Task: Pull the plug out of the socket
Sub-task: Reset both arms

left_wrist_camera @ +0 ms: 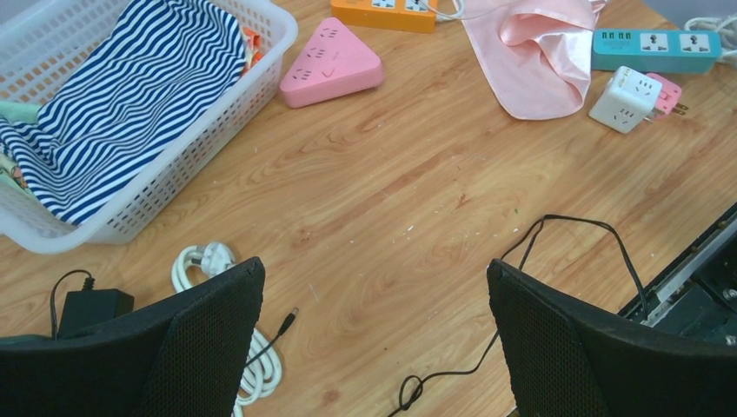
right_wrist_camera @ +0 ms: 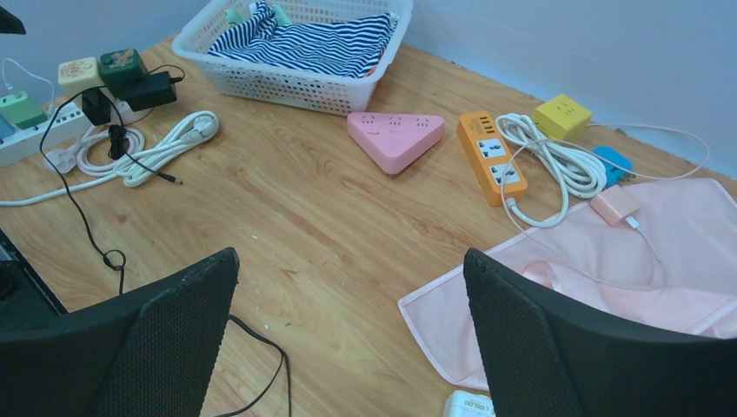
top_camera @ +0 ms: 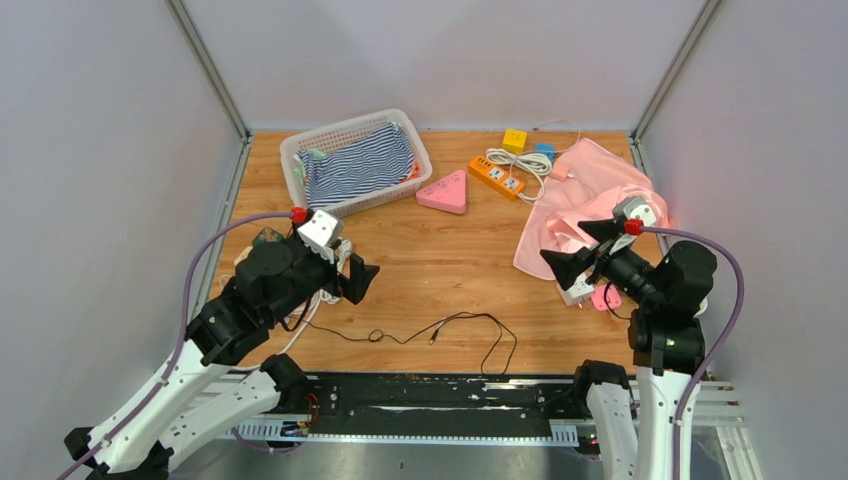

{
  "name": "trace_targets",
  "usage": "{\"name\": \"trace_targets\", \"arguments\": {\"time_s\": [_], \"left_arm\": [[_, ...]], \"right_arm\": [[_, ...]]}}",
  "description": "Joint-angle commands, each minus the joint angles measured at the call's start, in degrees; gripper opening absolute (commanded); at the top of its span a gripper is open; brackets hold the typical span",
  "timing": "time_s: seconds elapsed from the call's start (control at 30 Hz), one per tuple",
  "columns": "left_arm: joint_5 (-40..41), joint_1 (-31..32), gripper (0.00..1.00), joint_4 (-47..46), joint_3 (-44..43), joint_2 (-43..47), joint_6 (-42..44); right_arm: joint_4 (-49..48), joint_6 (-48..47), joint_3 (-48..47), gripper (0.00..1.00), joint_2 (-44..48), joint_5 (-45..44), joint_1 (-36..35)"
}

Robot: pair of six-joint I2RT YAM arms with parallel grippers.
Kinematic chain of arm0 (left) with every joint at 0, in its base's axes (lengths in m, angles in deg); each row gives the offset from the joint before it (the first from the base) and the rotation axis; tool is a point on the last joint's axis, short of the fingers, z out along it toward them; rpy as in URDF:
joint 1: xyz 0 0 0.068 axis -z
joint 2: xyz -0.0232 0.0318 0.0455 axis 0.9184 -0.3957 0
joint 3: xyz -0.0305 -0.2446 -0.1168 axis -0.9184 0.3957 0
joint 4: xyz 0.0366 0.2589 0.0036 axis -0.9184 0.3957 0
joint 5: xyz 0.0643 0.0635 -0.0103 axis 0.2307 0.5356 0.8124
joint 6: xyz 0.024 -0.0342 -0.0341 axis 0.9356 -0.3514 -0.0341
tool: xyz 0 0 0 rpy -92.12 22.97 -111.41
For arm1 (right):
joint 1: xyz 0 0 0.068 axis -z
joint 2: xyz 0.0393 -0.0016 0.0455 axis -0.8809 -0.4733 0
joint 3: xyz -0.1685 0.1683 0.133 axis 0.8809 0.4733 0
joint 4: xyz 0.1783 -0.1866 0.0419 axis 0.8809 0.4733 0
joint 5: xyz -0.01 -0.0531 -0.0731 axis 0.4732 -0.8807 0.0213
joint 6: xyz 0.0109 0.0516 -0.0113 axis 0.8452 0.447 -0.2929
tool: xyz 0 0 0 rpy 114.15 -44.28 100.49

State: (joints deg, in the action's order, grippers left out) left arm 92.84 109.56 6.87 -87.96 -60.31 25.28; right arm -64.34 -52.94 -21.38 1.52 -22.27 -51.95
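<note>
A white cube socket (left_wrist_camera: 624,97) lies on the wooden table with a pink plug (left_wrist_camera: 667,94) beside it. From above, the cube (top_camera: 575,291) and the plug (top_camera: 605,298) lie just below my right gripper (top_camera: 565,240), beside the pink cloth (top_camera: 600,190). Only the cube's top edge (right_wrist_camera: 469,406) shows in the right wrist view, near the right finger. The right gripper (right_wrist_camera: 351,254) is open and empty above the table. My left gripper (top_camera: 358,280) hangs at the left side, open and empty (left_wrist_camera: 374,265) over bare wood.
A white basket (top_camera: 340,125) with striped cloth stands at the back left. A pink triangular strip (top_camera: 445,192), an orange strip (top_camera: 497,177), a yellow cube (top_camera: 515,139) and a teal strip (left_wrist_camera: 656,48) lie about. A thin black cable (top_camera: 450,325) runs across the front. A white strip with adapters (right_wrist_camera: 26,139) sits far left.
</note>
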Motion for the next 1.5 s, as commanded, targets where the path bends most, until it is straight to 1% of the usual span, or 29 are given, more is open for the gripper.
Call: {"name": "trace_targets", "arguments": {"time_s": [0.0,0.4,0.83,1.47], "left_arm": [[0.4,-0.3,1.0,-1.3,0.8,0.5,1.2],[2.0,-0.3,1.0,-1.1,1.6,0.8,1.6],[2.0,-0.4,1.0,-1.0,2.3,1.4,1.8],[2.5,-0.5,1.0,-0.9,2.6,1.7,2.3]], "right_arm": [[-3.8,3.3,1.5,1.0,-0.1,-1.5,-0.8],[-5.8,6.4,2.7,1.0,-0.5,-4.0,-0.8],[-5.9,7.3,2.8,1.0,-0.9,-6.3,-0.8],[-5.9,7.6,3.0,1.0,-1.2,-6.1,-0.8]]}}
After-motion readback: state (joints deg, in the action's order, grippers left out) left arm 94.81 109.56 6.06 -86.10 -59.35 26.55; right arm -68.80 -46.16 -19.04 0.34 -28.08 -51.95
